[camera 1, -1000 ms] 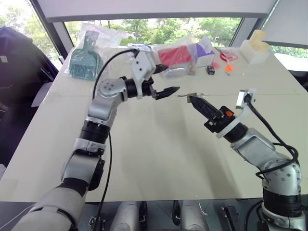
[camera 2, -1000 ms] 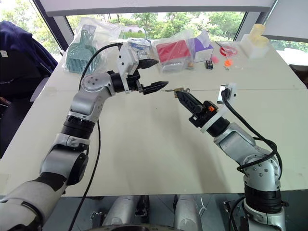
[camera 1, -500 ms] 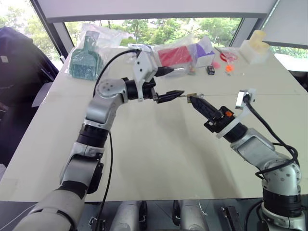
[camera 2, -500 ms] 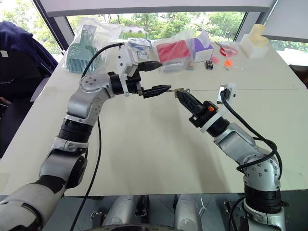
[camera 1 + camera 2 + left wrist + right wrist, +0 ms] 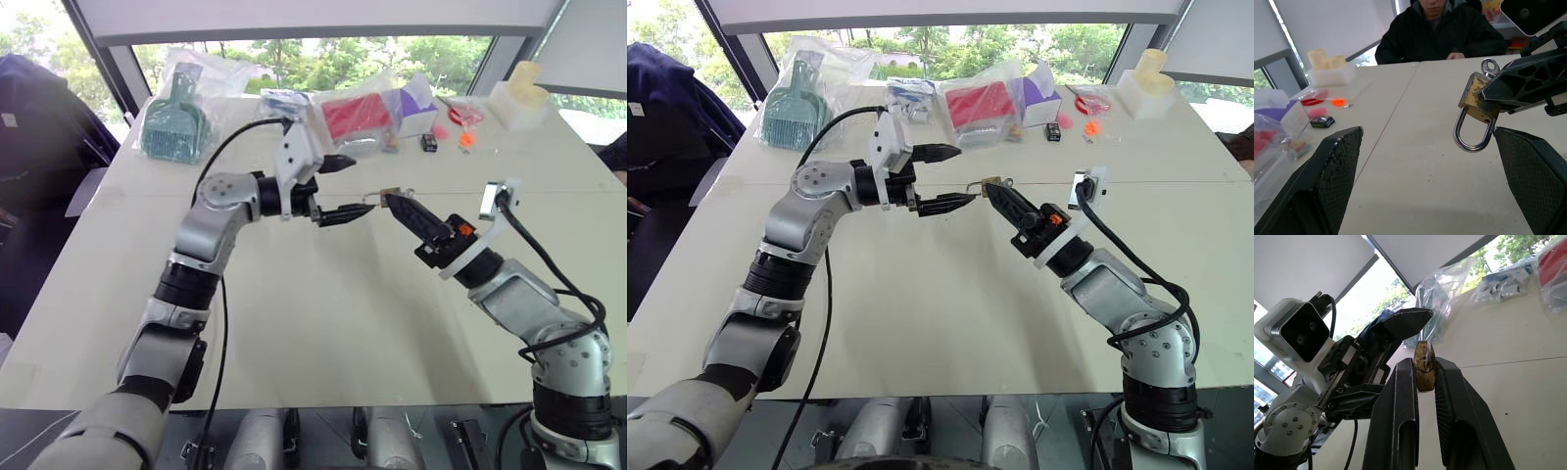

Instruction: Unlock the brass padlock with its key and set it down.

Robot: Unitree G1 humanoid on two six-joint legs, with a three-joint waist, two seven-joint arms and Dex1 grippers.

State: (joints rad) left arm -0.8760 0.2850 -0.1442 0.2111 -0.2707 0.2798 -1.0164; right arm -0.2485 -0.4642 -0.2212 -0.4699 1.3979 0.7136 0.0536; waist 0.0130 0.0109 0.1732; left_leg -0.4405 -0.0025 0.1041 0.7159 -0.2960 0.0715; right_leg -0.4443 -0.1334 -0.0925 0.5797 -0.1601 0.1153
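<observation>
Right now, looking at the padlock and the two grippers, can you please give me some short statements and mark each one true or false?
1. The right gripper holds the brass padlock between its fingers. True.
2. The left gripper is shut on the shackle. False: its fingers stand wide apart, the padlock hanging just beyond their tips, untouched.
3. The padlock rests on the table. False: it is held in the air above it.
4. A key sits in the padlock. True.
5. A person in a dark jacket sits at the far side of the table. True.
6. The shackle has swung out of the body. False: both of its legs enter the body.
</observation>
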